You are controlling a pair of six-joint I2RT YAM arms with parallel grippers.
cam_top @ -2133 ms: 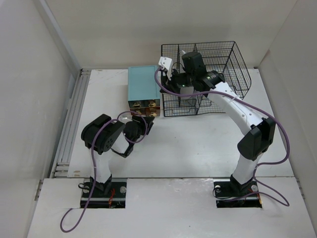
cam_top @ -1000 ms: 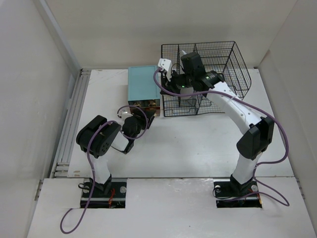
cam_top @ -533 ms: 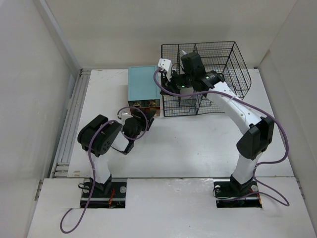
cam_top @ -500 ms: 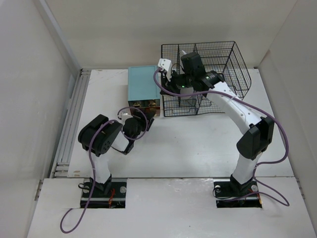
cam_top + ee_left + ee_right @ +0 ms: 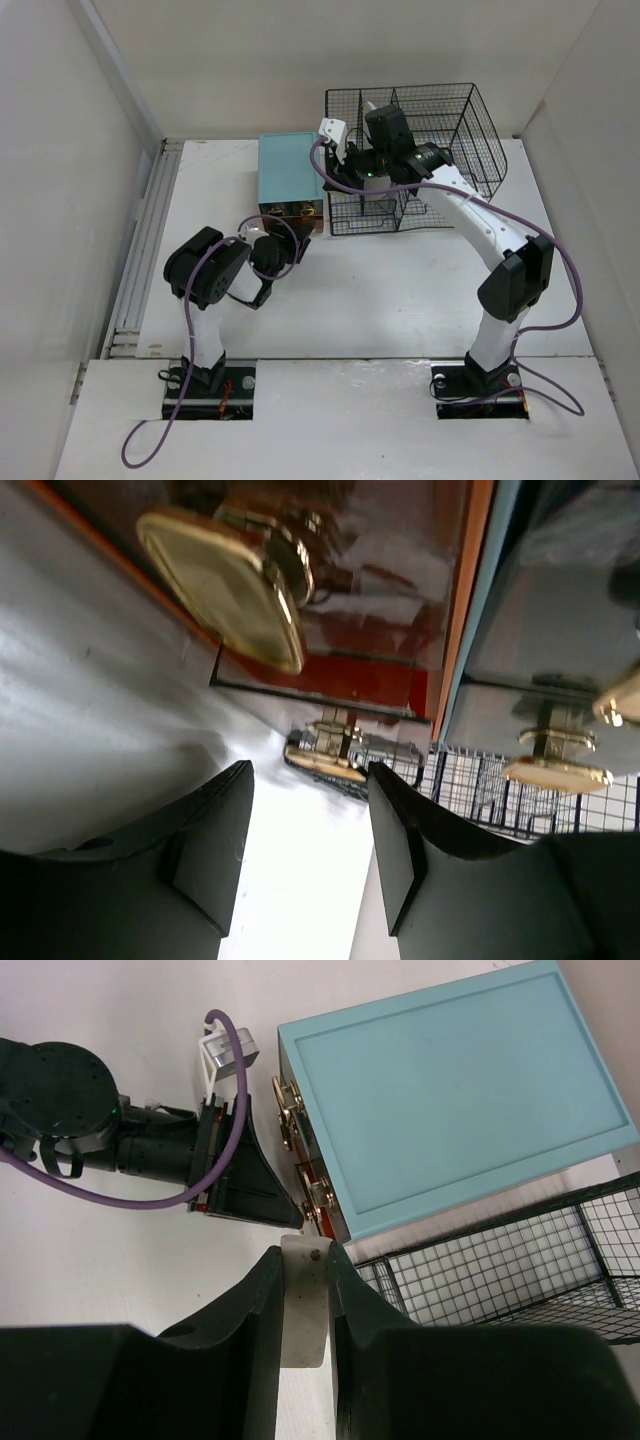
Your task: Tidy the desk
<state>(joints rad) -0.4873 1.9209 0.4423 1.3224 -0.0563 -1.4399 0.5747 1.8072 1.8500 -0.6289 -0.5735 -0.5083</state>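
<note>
A white desk (image 5: 400,290) is seen from above, and it stretches out in front and to either side of a teal box (image 5: 288,170) set against its far edge. A black wire rack (image 5: 440,120) is placed against the right side of the box.

The left gripper (image 5: 310,810) is held just in front of the box, pointed at its drawer fronts. Its fingers are spread apart and nothing is gripped. A gold handle (image 5: 335,755) is framed in the gap just beyond the fingertips and is not touched.

The right gripper (image 5: 303,1260) is held above the near right corner of the box, over the rack's edge. It is closed on a pale flat strip (image 5: 303,1310); what the strip is cannot be told.

Opening a drawer is judged to be the step in hand, probably so the strip can be put away. For the next move, the left gripper needs to be eased forward until the handle is between the fingers, then closed and drawn straight back from the box.
</note>
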